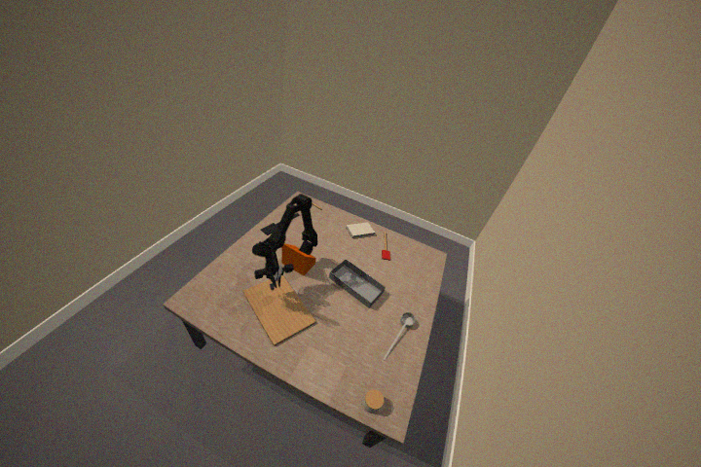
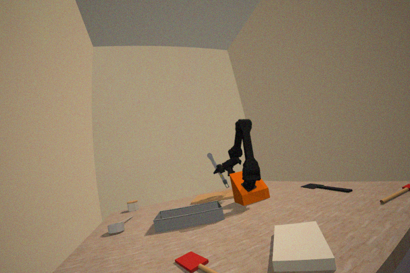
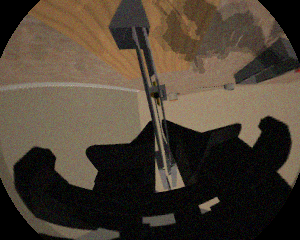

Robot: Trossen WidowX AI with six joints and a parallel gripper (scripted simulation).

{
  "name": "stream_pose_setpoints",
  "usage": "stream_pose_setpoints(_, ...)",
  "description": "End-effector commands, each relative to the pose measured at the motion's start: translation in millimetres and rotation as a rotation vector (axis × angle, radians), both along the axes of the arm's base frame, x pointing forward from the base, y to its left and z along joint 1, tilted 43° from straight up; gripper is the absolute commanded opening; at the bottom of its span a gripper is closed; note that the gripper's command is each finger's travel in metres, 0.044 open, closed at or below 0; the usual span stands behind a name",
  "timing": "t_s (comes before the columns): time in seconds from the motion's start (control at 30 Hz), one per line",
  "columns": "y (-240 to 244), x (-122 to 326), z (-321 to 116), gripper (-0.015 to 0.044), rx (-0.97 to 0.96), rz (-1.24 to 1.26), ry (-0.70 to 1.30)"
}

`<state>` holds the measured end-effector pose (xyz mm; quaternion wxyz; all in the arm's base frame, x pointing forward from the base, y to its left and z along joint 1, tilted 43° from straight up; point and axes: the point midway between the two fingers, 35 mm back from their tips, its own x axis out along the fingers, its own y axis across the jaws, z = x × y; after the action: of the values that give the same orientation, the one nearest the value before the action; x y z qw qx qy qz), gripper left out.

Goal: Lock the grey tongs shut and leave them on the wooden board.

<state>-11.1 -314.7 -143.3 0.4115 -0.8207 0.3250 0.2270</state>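
Observation:
My gripper (image 1: 277, 271) (image 2: 218, 169) (image 3: 157, 123) is shut on the grey tongs (image 1: 277, 279) (image 2: 212, 160) (image 3: 146, 60) and holds them in the air above the near end of the wooden board (image 1: 279, 324) (image 2: 208, 198) (image 3: 90, 30). The tongs are steeply tilted, with their rounded tip end up and their hinge end down. Their two arms lie close together, nearly parallel. Whether the lock inside the hinge has caught cannot be seen. The roasting tin (image 1: 350, 293) (image 2: 189, 220) stands on the table beside the board, with no tongs on it.
An orange block (image 1: 298, 259) (image 2: 260, 197) stands by the arm's base. A grey ladle-like pan (image 1: 407, 320) (image 2: 115, 228), a wooden-lidded jar (image 1: 374, 400) (image 2: 132, 206), a cream box (image 1: 360, 230) (image 2: 300, 241), a red-headed spatula (image 1: 386, 255) (image 2: 191, 261) and a black spatula (image 2: 334, 188) lie farther out.

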Motion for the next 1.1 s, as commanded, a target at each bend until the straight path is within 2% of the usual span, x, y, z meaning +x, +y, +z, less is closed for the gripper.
stream_pose_setpoints(0.0,-0.8,0.4,1.2,-0.0150,-0.005,-0.002,-0.006)
stream_pose_setpoints(1.07,-26.8,10.9,-37.3,-0.0150,0.390,0.233,0.207)
